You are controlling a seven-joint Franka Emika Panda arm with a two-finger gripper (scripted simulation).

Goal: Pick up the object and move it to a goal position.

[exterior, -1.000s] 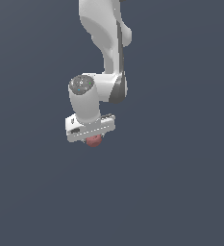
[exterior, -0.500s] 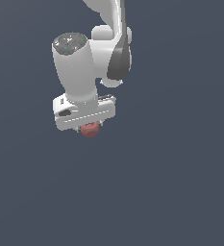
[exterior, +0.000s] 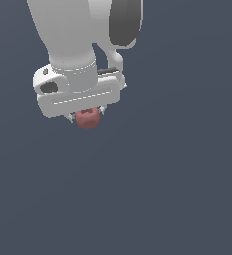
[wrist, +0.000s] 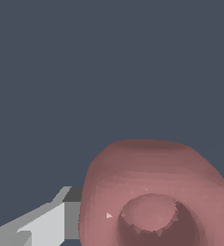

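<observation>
In the exterior view, the smooth white arm (exterior: 70, 40) filled the upper part of the frame against a flat slate-blue backdrop, its rounded casing carrying a dark oval inset near the top. Under the broad, blocky white hand, the gripper (exterior: 86, 115) pointed downward, with the tips of its small grey fingers (exterior: 70, 117) just showing on either side of the object (exterior: 87, 119). The dull-red matte lump sat pinched between them, touching both, narrower than the hand above it and hanging clear of any surface. In the wrist view, the object (wrist: 152, 192) loomed large as a thick, doughnut-like ring with a faceted, shallow central hole and soft, even shading. One pale grey, angular finger (wrist: 46, 223) pressed against its flank; the other finger was hidden behind the ring.
</observation>
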